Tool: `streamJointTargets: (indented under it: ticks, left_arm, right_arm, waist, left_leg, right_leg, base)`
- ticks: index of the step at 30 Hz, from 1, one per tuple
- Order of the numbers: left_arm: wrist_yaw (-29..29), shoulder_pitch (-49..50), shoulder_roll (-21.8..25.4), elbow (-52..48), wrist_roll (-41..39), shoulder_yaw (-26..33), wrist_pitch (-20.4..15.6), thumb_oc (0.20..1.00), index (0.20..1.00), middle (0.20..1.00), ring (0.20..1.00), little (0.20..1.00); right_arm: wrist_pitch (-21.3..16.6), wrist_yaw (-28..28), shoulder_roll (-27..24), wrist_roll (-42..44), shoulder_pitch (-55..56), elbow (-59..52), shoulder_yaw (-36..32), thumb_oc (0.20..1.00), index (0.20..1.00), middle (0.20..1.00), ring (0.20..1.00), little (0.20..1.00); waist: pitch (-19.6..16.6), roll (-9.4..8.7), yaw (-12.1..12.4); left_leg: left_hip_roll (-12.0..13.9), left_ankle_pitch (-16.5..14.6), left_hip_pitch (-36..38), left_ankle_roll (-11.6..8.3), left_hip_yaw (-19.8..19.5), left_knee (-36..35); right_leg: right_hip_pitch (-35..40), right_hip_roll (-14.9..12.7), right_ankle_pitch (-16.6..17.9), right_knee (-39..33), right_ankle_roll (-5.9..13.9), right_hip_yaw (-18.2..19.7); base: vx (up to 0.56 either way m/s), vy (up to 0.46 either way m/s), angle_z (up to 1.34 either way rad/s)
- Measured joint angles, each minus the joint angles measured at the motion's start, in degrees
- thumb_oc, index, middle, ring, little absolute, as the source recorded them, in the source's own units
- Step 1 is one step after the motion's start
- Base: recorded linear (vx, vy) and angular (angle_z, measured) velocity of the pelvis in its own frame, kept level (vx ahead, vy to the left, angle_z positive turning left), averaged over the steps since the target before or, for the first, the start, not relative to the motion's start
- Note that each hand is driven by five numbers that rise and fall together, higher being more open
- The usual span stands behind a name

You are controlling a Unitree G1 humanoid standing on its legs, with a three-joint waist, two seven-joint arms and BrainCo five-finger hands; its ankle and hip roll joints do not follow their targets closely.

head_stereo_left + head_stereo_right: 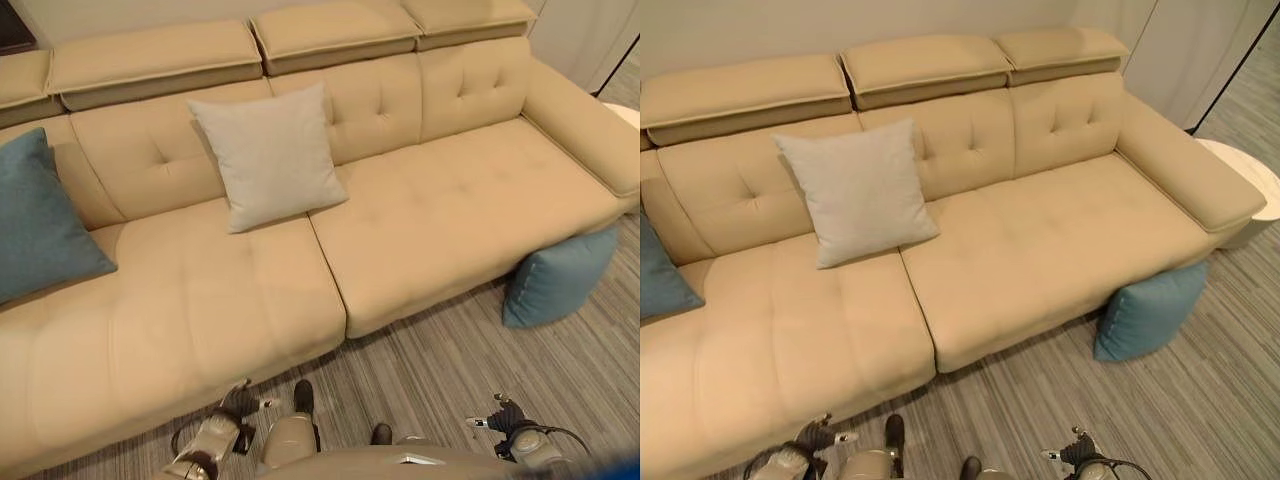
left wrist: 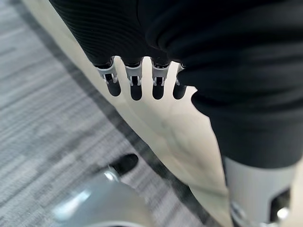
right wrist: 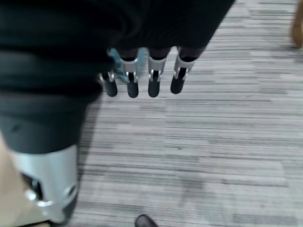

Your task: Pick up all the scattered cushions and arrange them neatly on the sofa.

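Note:
A pale grey cushion (image 1: 268,155) leans upright against the backrest of the beige sofa (image 1: 430,220), near its middle. At the sofa's left end a teal cushion (image 1: 40,220) rests against the back. A second teal cushion (image 1: 558,278) lies on the floor, pressed against the sofa's front right corner. My left hand (image 1: 238,398) hangs low in front of the sofa's left seat, its fingers (image 2: 136,87) straight and holding nothing. My right hand (image 1: 505,415) hangs low over the carpet, left of and nearer than the floor cushion, its fingers (image 3: 153,85) also straight and holding nothing.
Grey striped carpet (image 1: 450,370) runs along the sofa's front. A round white side table (image 1: 1250,180) stands beyond the sofa's right armrest. A dark object (image 1: 15,35) shows behind the sofa at the far left.

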Motion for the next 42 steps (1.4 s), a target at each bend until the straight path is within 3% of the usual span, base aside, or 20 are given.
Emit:
streamJointTargets:
  ticks: [1, 2, 4, 6, 8, 12, 14, 17, 19, 20, 21, 22, 23, 25, 28, 34, 37, 38, 40, 42]
  left_arm:
    - [0.07, -0.16, -1.3, -0.2, -0.1, 0.02, 0.03, 1.0, 1.0, 1.0, 1.0, 1.0]
    - [-0.02, -0.06, -2.42, -1.06, -0.4, -0.55, 0.01, 1.0, 1.0, 1.0, 1.0, 1.0]
    - [-0.01, 0.4, -3.47, -1.18, -0.44, -1.14, -0.07, 1.0, 1.0, 1.0, 1.0, 1.0]
    - [-0.02, 1.2, -3.52, -0.74, -0.45, -0.95, 0.04, 1.0, 1.0, 1.0, 1.0, 1.0]
    - [-0.02, 0.18, -3.56, -0.51, -0.45, -0.51, 0.04, 1.0, 1.0, 1.0, 1.0, 1.0]
    - [-0.01, -2.06, -3.98, 0.5, -0.42, -0.57, 0.04, 1.0, 1.0, 1.0, 1.0, 1.0]
    - [0.18, -3.09, -3.39, 0.29, -0.4, -1.6, 0.01, 1.0, 1.0, 1.0, 1.0, 1.0]
    - [0.2, -2.62, -3.39, 0.41, -0.39, -1.87, -0.01, 1.0, 1.0, 1.0, 1.0, 1.0]
    - [0.33, -1.78, -3.23, 0.45, -0.38, -1.75, 0.02, 1.0, 1.0, 1.0, 1.0, 1.0]
    - [0.8, -1.6, -3.21, 0.46, -0.38, -1.61, 0.07, 1.0, 1.0, 1.0, 1.0, 1.0]
    - [1.06, -1.09, -2.88, 0.88, -0.35, -0.41, 0.01, 1.0, 1.0, 1.0, 1.0, 1.0]
    - [1.23, -0.74, -2.62, 1.14, -0.37, 0.97, -0.05, 1.0, 1.0, 1.0, 1.0, 1.0]
    - [1.21, 0.08, -2.33, 1.66, -0.45, 2.95, 0.13, 1.0, 1.0, 1.0, 1.0, 1.0]
    - [1.29, 0.52, -1.38, 2.03, -0.5, 4.52, 0.06, 1.0, 1.0, 1.0, 1.0, 1.0]
    - [1.37, 1.24, -0.1, 2.79, -0.57, 4.55, 0.11, 1.0, 1.0, 1.0, 1.0, 1.0]
    - [1.26, 4.23, -1.97, 3.09, -2.85, 3.8, 0.13, 1.0, 1.0, 1.0, 1.0, 1.0]
    - [1.25, 3.27, -2.87, 3.15, -4.32, 2.38, 0.11, 1.0, 1.0, 1.0, 1.0, 1.0]
    - [1.2, 1.39, -2.8, 3.16, -4.73, 2.37, 0.13, 1.0, 1.0, 1.0, 1.0, 1.0]
    - [1.22, 0.5, -2.78, 2.95, -4.89, 2.01, 0.13, 1.0, 1.0, 1.0, 1.0, 1.0]
    - [1.23, 0.35, -3.0, 2.93, -4.89, 0.94, 0.15, 1.0, 1.0, 1.0, 1.0, 1.0]
  right_arm:
    - [-0.06, -0.42, -0.58, 0.67, 0.25, 0.61, 0.01, 1.0, 1.0, 1.0, 1.0, 1.0]
    - [0.05, -0.72, -0.94, 0.74, -0.01, 1.96, 0.06, 1.0, 1.0, 1.0, 1.0, 1.0]
    - [0.42, -0.71, -1.09, 1.1, -0.27, 2.94, 0.09, 1.0, 1.0, 1.0, 1.0, 1.0]
    - [0.47, -0.7, -0.96, 1.35, -0.81, 3.02, 0.12, 1.0, 1.0, 1.0, 1.0, 1.0]
    - [0.5, -0.72, -1.16, 1.83, -0.98, 2.46, 0.08, 1.0, 1.0, 1.0, 1.0, 1.0]
    - [0.54, -0.83, -1.65, 2.6, -2.56, 2.06, -1.82, 1.0, 1.0, 1.0, 1.0, 1.0]
    - [0.56, -0.82, -1.09, 2.85, -2.73, 1.87, -2.04, 1.0, 1.0, 1.0, 1.0, 1.0]
    - [0.26, -0.8, -0.53, 2.83, -2.76, 0.96, -2.01, 1.0, 1.0, 1.0, 1.0, 1.0]
    - [0.68, -0.76, -0.08, 2.8, -3.5, 1.88, -2.03, 1.0, 1.0, 1.0, 1.0, 1.0]
    - [0.69, -0.67, 0.03, 2.8, -3.49, 1.91, -1.97, 1.0, 1.0, 1.0, 1.0, 1.0]
    - [0.7, -0.71, 0.38, 2.75, -3.52, 2.9, -1.87, 1.0, 1.0, 1.0, 1.0, 1.0]
    - [0.88, -0.62, 0.83, 2.74, -3.48, 3.95, -1.88, 1.0, 1.0, 1.0, 1.0, 1.0]
    - [0.96, -0.62, 0.81, 2.75, -2.42, 4.41, -1.9, 1.0, 1.0, 1.0, 1.0, 1.0]
    - [1.16, -0.62, 0.75, 2.75, -0.89, 4.35, -1.99, 1.0, 1.0, 1.0, 1.0, 1.0]
    - [1.18, -0.68, 1.34, 2.76, -0.64, 3.68, -1.99, 1.0, 1.0, 1.0, 1.0, 1.0]
    - [0.46, -0.91, 1.44, 3.5, 0.3, 2.73, -2.53, 1.0, 1.0, 1.0, 1.0, 1.0]
    - [-0.09, -1.95, 1.62, 6.36, 0.19, 3.28, -4.57, 1.0, 1.0, 1.0, 1.0, 1.0]
    - [-0.11, -2.22, 1.93, 7.43, 0.1, 3.93, -5.04, 1.0, 1.0, 1.0, 1.0, 1.0]
    - [-0.06, -2.4, 1.58, 7.92, -0.1, 4.07, -5.03, 1.0, 1.0, 1.0, 1.0, 1.0]
    - [0.0, -2.54, 1.24, 8.01, 0.18, 4.14, -4.77, 1.0, 1.0, 1.0, 1.0, 1.0]
  waist:
    - [0.59, 0.78, -0.71]
    - [1.23, 1.19, -1.86]
    - [1.69, 1.41, -2.05]
    - [1.84, 1.61, -2.95]
    - [3.37, 1.41, -3.79]
    - [4.4, 2.77, -6.19]
    - [4.78, 1.72, -4.77]
    - [5.09, 1.32, -4.64]
    - [5.34, 2.46, -4.2]
    - [6.21, 2.97, -4.27]
    - [6.38, 3.26, -4.49]
    - [6.43, 3.2, -2.4]
    - [6.55, 3.35, -2.07]
    - [6.37, 3.15, -1.92]
    - [5.76, 1.72, -0.63]
    - [1.08, 1.97, -1.02]
    - [1.37, 2.27, -1.45]
    - [2.03, 1.38, -1.47]
    - [3.02, 1.21, -1.42]
    - [3.24, 1.86, -1.59]
  left_leg:
    - [-0.01, -0.07, -0.68, 0.04, -1.73, 2.35]
    - [-1.38, -3.56, -1.53, -0.5, -6.27, 4.49]
    - [-4.45, -8.68, 0.58, 1.37, -12.36, 4.54]
    - [-6.11, -11.82, 4.19, 2.73, -14.93, 4.63]
    - [-6.91, -15.92, 7.8, 5.03, -15.59, 4.75]
    - [-5.97, -18.74, 11.96, 7.25, -14.44, -1.87]
    - [-8.3, -17.95, 11.91, 8.57, -13.53, -3.61]
    - [-10.26, -16.99, 11.69, 10.39, -9.81, -4.16]
    - [-9.45, -17.09, 9.67, 13.34, -4.84, -2.86]
    - [-9.04, -17.13, 9.59, 13.86, -3.74, -2.91]
    - [-7.97, -15.6, 8.83, 14.96, -1.03, -2.71]
    - [-7.23, -15.13, 9.56, 15.07, 1.78, -4.07]
    - [-6.79, -15.6, 9.76, 15.49, 2.09, -3.72]
    - [-6.74, -15.2, 10.07, 14.67, 2.52, -4.18]
    - [-7.1, -13.83, 9.04, 12.35, 3.26, -4.97]
    - [-2.22, -13.13, 8.61, 7.35, 2.74, -3.97]
    - [-0.5, -12.97, 5.82, 3.41, 0.5, 2.87]
    - [-1.01, -10.1, 1.74, 1.44, -0.78, 9.48]
    - [-1.33, -8.34, -1.5, 1.49, -2.25, 15.08]
    - [-1.74, -9.91, -1.77, 2.92, -2.9, 13.77]
  right_leg:
    - [-0.13, 0.37, 0.92, -0.04, -0.86, -0.04]
    - [-0.34, 0.38, 1.43, -0.65, -0.59, 0.45]
    - [-0.25, 0.74, 4.13, -3.07, 1.09, 3.8]
    - [-0.24, 2.02, 6.67, -5.64, 1.1, 6.75]
    - [-0.36, 2.38, 8.79, -6.89, 1.02, 9.03]
    - [-3.29, 3.18, 11.13, -7.33, 2.06, 11.11]
    - [-6.48, 2.48, 13.18, -7.19, 4.21, 14.97]
    - [-8.66, 0.13, 13.15, -7.29, 4.76, 15.8]
    - [-10.93, -0.8, 9.61, -6.19, 10.68, 13.06]
    - [-11.69, -1.3, 9.97, -4.38, 10.35, 10.93]
    - [-12.71, -3.06, 9.02, -0.42, 9.76, 3.53]
    - [-13.65, -5.24, 7.56, 5.6, 9.75, -4.86]
    - [-12.02, -6.28, 5.17, 10.13, 9.88, -4.35]
    - [-7.96, -7.77, 1.51, 15.04, 11.11, -2.02]
    - [-3.09, -7.72, -1.25, 7.65, 10.8, -1.41]
    - [-0.17, -1.56, 0.21, 1.34, 5.76, -1.37]
    - [-0.45, -0.08, -2.1, 3.43, 2.39, -1.26]
    - [-1.2, -1.19, -2.81, 4.35, 0.48, -1.02]
    - [-0.09, -1.24, -2.84, 3.31, -0.59, -0.43]
    - [0.82, -0.8, -2.4, 1.52, -0.94, -0.46]
  base:
    - [-0.16, -0.004, -0.18]
    - [-0.11, 0.033, -0.28]
    - [-0.1, 0.073, -0.67]
    - [-0.11, 0.12, -0.9]
    - [-0.12, 0.19, -0.66]
    - [-0.15, 0.166, -0.48]
    - [-0.16, 0.16, -0.8]
    - [-0.15, 0.103, -0.97]
    - [-0.19, 0.062, -1.11]
    - [-0.17, 0.054, -0.85]
    - [-0.08, 0.005, -0.9]
    - [-0.08, -0.01, -1.05]
    - [-0.11, -0.028, -0.82]
    - [-0.05, -0.057, -0.28]
    - [0.03, -0.14, -0.34]
    - [0.08, -0.178, -0.07]
    - [0.06, -0.127, 0.14]
    - [0.11, -0.084, -0.02]
    - [0.13, -0.047, -0.06]
    - [0.19, -0.022, -0.1]
